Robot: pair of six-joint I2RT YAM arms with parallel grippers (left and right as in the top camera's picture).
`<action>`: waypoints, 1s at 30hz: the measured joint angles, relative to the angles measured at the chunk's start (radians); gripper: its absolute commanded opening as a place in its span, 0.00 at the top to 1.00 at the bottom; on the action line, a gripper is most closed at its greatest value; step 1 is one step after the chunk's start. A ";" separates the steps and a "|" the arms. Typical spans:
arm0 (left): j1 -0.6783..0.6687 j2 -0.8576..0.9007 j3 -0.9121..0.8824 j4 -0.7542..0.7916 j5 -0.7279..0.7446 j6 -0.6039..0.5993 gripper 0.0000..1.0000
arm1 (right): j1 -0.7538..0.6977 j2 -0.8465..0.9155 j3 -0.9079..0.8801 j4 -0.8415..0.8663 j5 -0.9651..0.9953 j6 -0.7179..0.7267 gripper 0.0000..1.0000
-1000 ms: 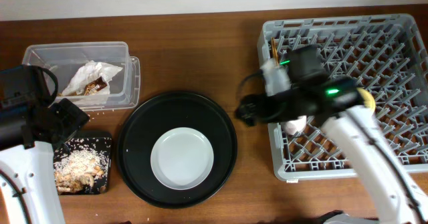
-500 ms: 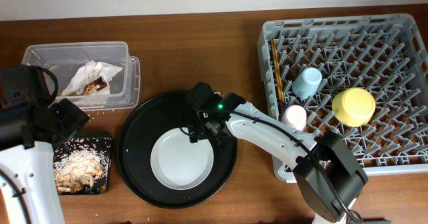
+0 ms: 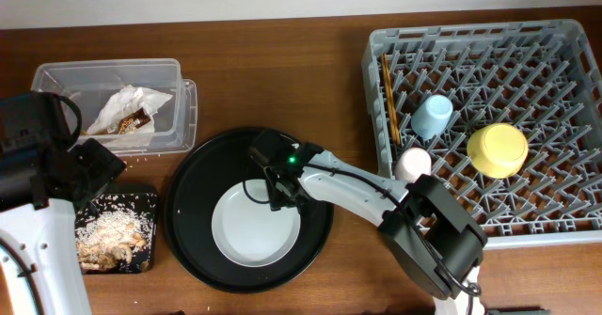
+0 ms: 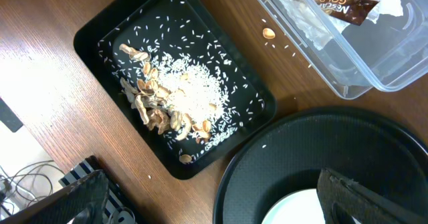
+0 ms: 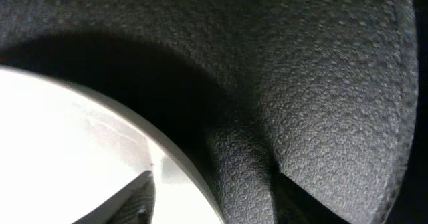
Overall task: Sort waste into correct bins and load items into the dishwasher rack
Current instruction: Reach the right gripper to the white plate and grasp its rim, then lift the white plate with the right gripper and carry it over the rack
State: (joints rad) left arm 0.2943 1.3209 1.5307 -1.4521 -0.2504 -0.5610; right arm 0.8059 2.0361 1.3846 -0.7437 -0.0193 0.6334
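1. As the right pincer point(image 3: 280, 191) hangs low at the upper-right edge of the round pale grey plate point(image 3: 254, 228), the plate lies flat in the middle of the large round black tray point(image 3: 188, 223) on the brown wooden worktop point(image 3: 282, 80). It is well apart from the large square grey plastic dishwasher rack point(image 3: 376, 89).
2. That pincer stands about half open. The arm covers it from overhead, but the wrist view shows both fingertips apart, astride the pale rim.
3. The first risk is a missed grasp. The rim sits tight to the tray floor, so a finger may skid over it and shove the plate, or the tray, sideways.
4. The second is a slip in transit. A pinch on the edge alone could let the plate tilt and drop.
5. The third lies at the rack. The small pink cup point(image 3: 412, 165) stands at its near-left side, with the small blue cup point(image 3: 432, 117), the yellow bowl point(image 3: 498, 149) and the pair of wooden chopsticks point(image 3: 388, 99) close by. A plate brought in low could strike the wall or topple a cup.
6. The left pincer point(image 4: 210, 184) gapes wide and empty above the shallow black rectangular tray point(image 4: 227, 140) of beige-brown food scraps point(image 4: 157, 110). Beside it, the clear plastic rectangular tub point(image 3: 103, 66) holds the crumpled white and gold wrapper point(image 3: 127, 106). A shoved round tray could jolt either bin.
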 measured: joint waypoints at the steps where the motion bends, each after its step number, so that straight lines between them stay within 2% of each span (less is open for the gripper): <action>1: 0.000 0.000 0.000 0.000 0.000 0.000 0.01 | 0.000 0.000 0.000 -0.011 0.000 0.012 0.65; 3: 0.000 0.000 0.000 0.000 0.000 0.000 0.01 | 0.000 0.000 0.000 -0.024 -0.007 0.022 0.71; 4: 0.000 0.000 0.000 0.000 0.000 0.000 0.01 | 0.000 0.000 0.000 -0.029 -0.015 0.024 0.79; 6: 0.000 0.000 0.000 0.000 0.000 0.000 0.01 | 0.000 0.000 0.000 -0.030 -0.034 0.027 0.87; 7: 0.000 0.000 0.000 0.000 0.000 0.000 0.01 | 0.000 0.000 0.000 -0.032 -0.046 0.024 0.95; 8: 0.000 0.000 0.000 0.000 0.000 0.000 0.01 | 0.000 0.000 0.000 -0.037 -0.055 0.025 0.96; 15: 0.000 0.000 0.000 0.000 0.000 0.000 0.01 | -0.038 -0.006 0.071 -0.188 -0.087 0.025 0.96; 19: 0.000 0.000 0.000 0.000 0.000 0.000 0.01 | -0.171 -0.064 0.188 -0.348 -0.076 0.009 0.96; 23: 0.000 0.000 0.000 0.000 0.000 0.000 0.01 | -0.350 -0.178 0.335 -0.420 -0.053 -0.056 0.96; 27: 0.000 0.000 0.000 0.000 0.000 0.000 0.01 | -0.578 -0.269 0.369 -0.427 0.137 -0.069 0.96; 30: 0.000 0.000 0.000 0.000 0.000 0.000 0.01 | -0.669 -0.269 0.369 -0.417 0.305 -0.071 0.96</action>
State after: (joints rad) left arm 0.2943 1.3209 1.5307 -1.4517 -0.2504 -0.5606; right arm 0.1371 1.7668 1.7531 -1.1610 0.2855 0.5629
